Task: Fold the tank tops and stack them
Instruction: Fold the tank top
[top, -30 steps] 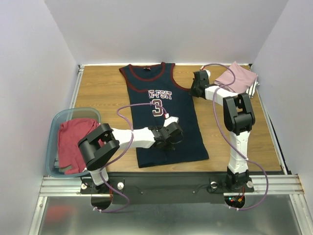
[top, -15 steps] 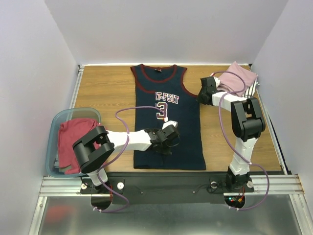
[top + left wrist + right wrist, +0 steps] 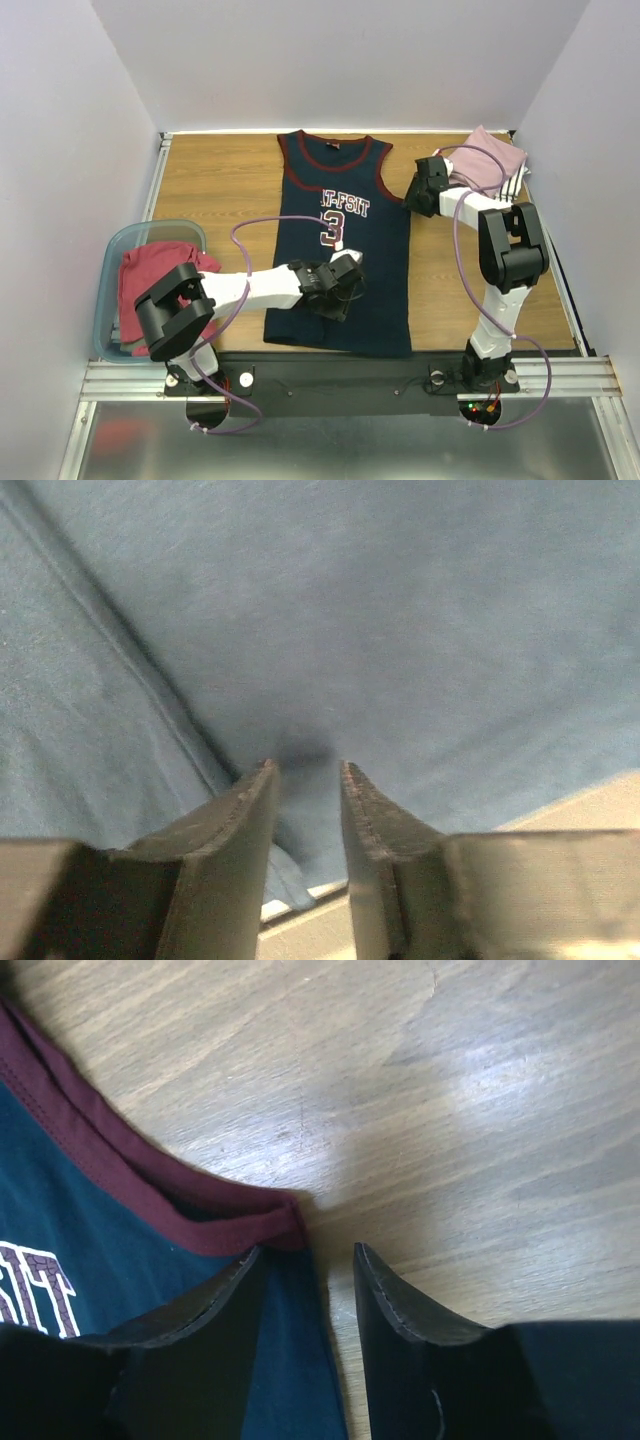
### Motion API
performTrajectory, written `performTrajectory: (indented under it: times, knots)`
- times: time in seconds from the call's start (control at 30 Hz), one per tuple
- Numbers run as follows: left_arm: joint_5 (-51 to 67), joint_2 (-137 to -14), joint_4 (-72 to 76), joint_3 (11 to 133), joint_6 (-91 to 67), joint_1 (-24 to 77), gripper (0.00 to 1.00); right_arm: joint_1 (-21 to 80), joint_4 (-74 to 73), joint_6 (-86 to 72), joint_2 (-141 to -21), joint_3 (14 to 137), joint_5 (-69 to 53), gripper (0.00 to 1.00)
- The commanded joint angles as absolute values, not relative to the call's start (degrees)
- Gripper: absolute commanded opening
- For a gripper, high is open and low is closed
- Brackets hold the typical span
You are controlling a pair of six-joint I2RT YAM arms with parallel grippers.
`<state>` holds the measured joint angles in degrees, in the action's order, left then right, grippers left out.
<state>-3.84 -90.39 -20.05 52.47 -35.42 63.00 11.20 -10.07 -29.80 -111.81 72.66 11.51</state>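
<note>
The navy jersey (image 3: 372,262) with maroon trim and a white "23" lies spread flat in the middle of the table. My left gripper (image 3: 337,287) is moving just above its lower part, jaws a narrow gap apart, tips down over the navy cloth (image 3: 350,600); left gripper (image 3: 305,770). My right gripper (image 3: 418,190) is at the jersey's right armhole. In the right wrist view the right gripper (image 3: 308,1250) is slightly open. One finger is on the jersey (image 3: 60,1220) and the other on bare wood. The dusty pink top (image 3: 490,160) lies folded at the back right on a striped white one (image 3: 520,184).
The teal plastic tub (image 3: 114,246) stands at the left edge with red tops (image 3: 150,285) in it. The wooden table (image 3: 215,185) has a metal rail along its near edge, and white walls close in on three sides.
The jersey has slid to the right and turned a little, its neck moving right with my right gripper. My left gripper has shifted slightly left and nearer over the lower part.
</note>
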Motion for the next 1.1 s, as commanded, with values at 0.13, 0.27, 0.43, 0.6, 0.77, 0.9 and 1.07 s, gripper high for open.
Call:
performTrajectory:
  times: [0.13, 0.27, 0.43, 0.6, 0.77, 0.9, 1.07]
  knots:
    - [-2.8, -90.9, -16.0, 66.3, -36.4, 69.9, 0.5, 9.1, -10.6, -27.9, -110.2, 75.8, 9.1, 0.47]
    - [-6.5, -99.5, -16.9, 73.5, -39.2, 74.9, 0.51, 7.6, -10.5, -28.4, -110.0, 76.0, 6.8, 0.46]
    - [-10.8, -108.4, -20.2, 80.6, -45.6, 80.2, 0.53, 6.4, -10.6, -28.5, -108.8, 76.0, 5.6, 0.46]
    - [-14.8, -112.4, -23.6, 84.0, -49.9, 83.8, 0.56, 5.5, -10.6, -28.7, -107.4, 75.7, 4.1, 0.47]
    - [-16.6, -115.0, -26.4, 87.2, -50.7, 85.5, 0.56, 5.2, -10.5, -28.9, -106.9, 75.7, 3.0, 0.47]
    - [-17.3, -116.4, -28.4, 89.0, -51.0, 86.0, 0.56, 5.0, -10.6, -29.1, -106.5, 75.8, 2.6, 0.47]
    - [-17.8, -117.3, -29.8, 90.8, -51.3, 86.6, 0.53, 4.7, -10.6, -29.0, -106.3, 75.8, 2.4, 0.47]
